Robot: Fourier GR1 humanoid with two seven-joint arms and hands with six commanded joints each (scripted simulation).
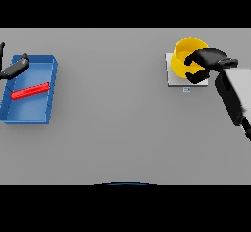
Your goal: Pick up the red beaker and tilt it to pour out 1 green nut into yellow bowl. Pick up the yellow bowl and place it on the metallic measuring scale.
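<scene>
The yellow bowl (pixel 185 50) stands on the metallic scale (pixel 172 81) at the table's far right. My right hand (pixel 208 59) reaches in from the right, and its fingers curl round the bowl's near right rim. What is inside the bowl is hidden. A red beaker (pixel 30 91) lies flat on its side in the blue bin (pixel 48 65) at the far left. My left hand (pixel 13 68) hovers over that bin's upper left corner with its fingers stretched out, holding nothing. No green nut shows.
The blue bin sits close to the table's left edge. A small label (pixel 187 89) marks the front of the scale. Bare grey tabletop (pixel 112 104) stretches between the bin and the scale.
</scene>
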